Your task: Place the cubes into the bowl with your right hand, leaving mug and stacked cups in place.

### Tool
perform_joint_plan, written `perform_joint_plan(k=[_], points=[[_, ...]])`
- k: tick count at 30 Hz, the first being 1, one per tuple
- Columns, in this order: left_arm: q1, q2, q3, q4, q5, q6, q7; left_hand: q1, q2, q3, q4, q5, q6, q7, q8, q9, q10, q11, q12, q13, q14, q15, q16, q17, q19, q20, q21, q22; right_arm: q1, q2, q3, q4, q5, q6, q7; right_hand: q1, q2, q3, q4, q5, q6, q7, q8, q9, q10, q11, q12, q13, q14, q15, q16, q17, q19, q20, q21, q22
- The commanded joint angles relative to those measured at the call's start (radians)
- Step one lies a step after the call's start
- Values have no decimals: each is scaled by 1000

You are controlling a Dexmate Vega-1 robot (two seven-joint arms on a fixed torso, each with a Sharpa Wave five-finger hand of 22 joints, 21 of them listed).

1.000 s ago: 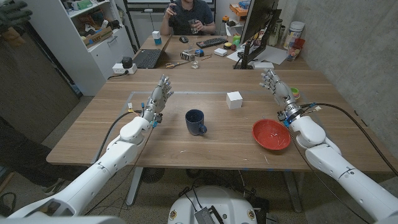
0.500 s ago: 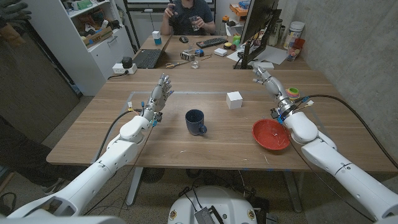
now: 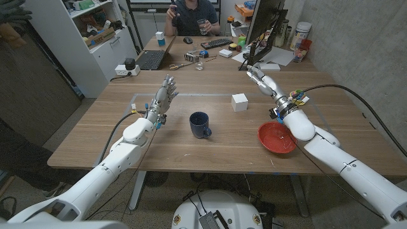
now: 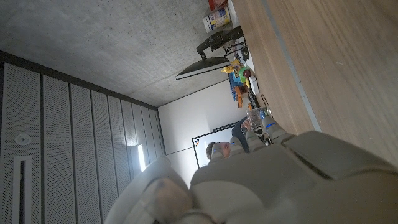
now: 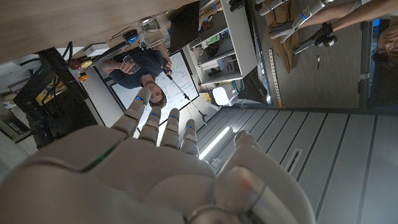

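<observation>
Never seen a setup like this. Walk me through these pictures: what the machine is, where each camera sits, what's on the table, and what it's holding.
It is a two-armed robot standing at a wooden table. The head view looks down from a camera on its head; the other two come from cameras on its wrists, and those pictures are turned.

The left hand and the right hand are both raised, fingers apart, holding nothing.

On the table sit a white cube, a dark blue mug and a red bowl. A person sits at a desk behind.
</observation>
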Motion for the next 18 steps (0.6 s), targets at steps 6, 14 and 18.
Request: perform_joint_plan(k=[6, 14, 18], points=[[-16, -6, 8, 16, 2, -12, -24, -1, 22, -8, 5, 6, -201, -8, 4, 3, -191, 1, 5, 3, -130, -6, 7, 5, -82, 5, -4, 6, 60, -30, -94, -73, -273, -170, -55, 24, -7, 2, -15, -5, 19, -19, 5, 3, 6, -9, 2, 4, -1, -7, -2, 0, 12, 16, -4, -1], [-27, -10, 13, 31, 0, -20, -43, -2, 21, -11, 5, 6, -199, -8, 4, 3, -189, 4, 5, 3, -130, -7, 7, 5, -81, 5, -5, 6, 102, -32, -151, -89, -379, -267, -29, 36, -12, 2, -28, -7, 29, -30, 5, 3, 4, -20, 0, 4, -7, -12, -3, 0, 8, 33, -15, -2], [-30, -11, 14, 37, -1, -26, -52, -2, 21, -13, 5, 7, -200, -7, 4, 3, -195, -1, 3, 3, -130, -6, 7, 5, -81, 5, -5, 6, 124, -29, -177, -97, -414, -321, 3, 33, -27, -7, -32, -10, 25, -34, -1, 4, -7, -30, -4, 4, -13, -14, -4, 1, 7, 71, -25, -2]])
